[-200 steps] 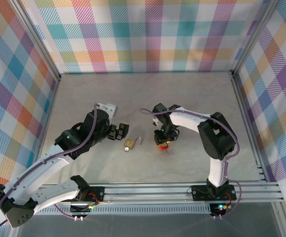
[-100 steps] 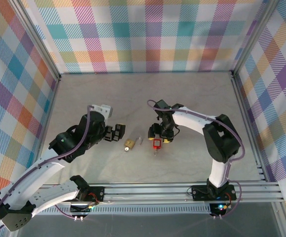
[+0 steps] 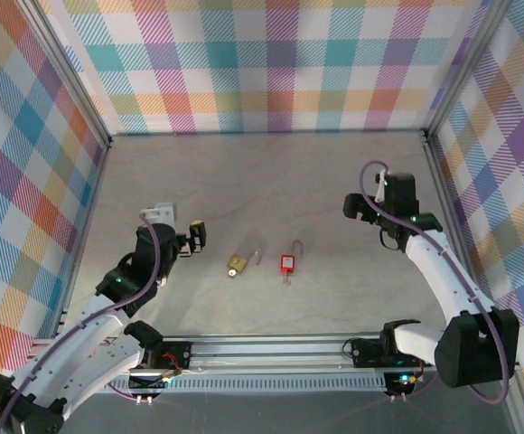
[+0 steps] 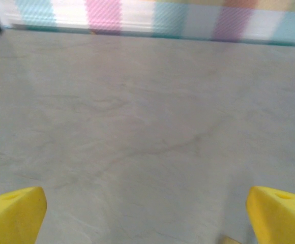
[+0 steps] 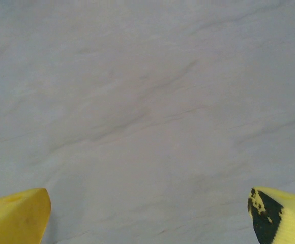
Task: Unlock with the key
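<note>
A red padlock (image 3: 286, 263) lies flat mid-table, its silver shackle (image 3: 295, 246) pointing away from me. A small key (image 3: 286, 278) appears to stick out of its near end. Just left of it lies a brass padlock (image 3: 237, 264) with its shackle (image 3: 256, 258) toward the red one. My left gripper (image 3: 192, 240) is open, a short way left of the brass padlock; its yellow fingertips (image 4: 12, 213) frame bare table. My right gripper (image 3: 361, 212) is open and empty, well right of the red padlock, with its fingertips (image 5: 15, 216) over bare table.
The grey table (image 3: 262, 172) is fenced by checked walls and aluminium posts (image 3: 447, 194). A metal rail (image 3: 334, 348) runs along the near edge by the arm bases.
My right gripper opened, let go of the red padlock and drew back to the right. The red padlock now lies on the table. My left arm pulled back to the left.
</note>
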